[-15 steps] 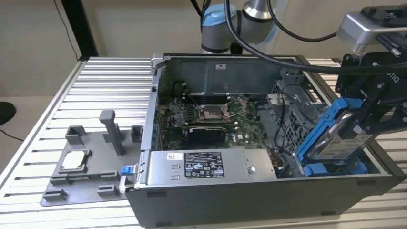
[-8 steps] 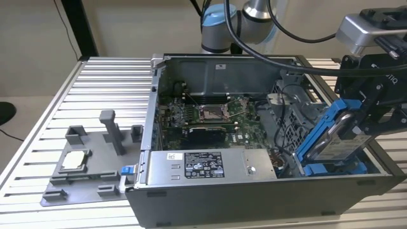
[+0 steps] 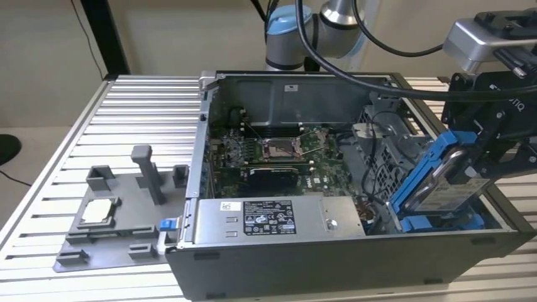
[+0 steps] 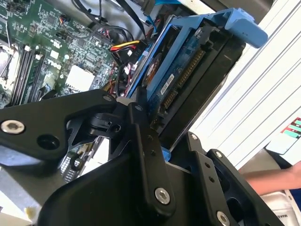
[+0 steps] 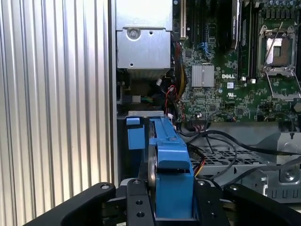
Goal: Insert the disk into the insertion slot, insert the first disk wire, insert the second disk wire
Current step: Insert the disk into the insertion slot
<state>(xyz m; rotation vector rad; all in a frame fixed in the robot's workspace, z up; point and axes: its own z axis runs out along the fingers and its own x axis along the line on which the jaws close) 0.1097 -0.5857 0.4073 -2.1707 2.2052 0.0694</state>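
Observation:
My gripper (image 3: 485, 165) is shut on the disk (image 3: 442, 184), a silver drive in a bright blue carrier. The disk stands tilted on edge at the exterior view's right end of the open computer case. Its lower end sits down by the blue tabs of the insertion slot (image 3: 436, 222), the grey perforated bay. In both wrist views the black fingers (image 5: 136, 200) clamp the carrier's two sides, with the disk (image 5: 171, 172) between them. The drive's circuit board and connector edge (image 4: 186, 75) face the second wrist view. Black cables (image 5: 225, 141) and red-yellow wires (image 4: 124, 47) lie beside the bay; I cannot tell which are the disk wires.
The grey power-supply box (image 3: 277, 217) lies along the case's front wall. The motherboard with its processor socket (image 3: 277, 148) fills the case floor. A grey fixture tray (image 3: 117, 214) rests on the slatted table (image 3: 126, 119) at the exterior view's left. A person's hand (image 4: 275, 181) is near.

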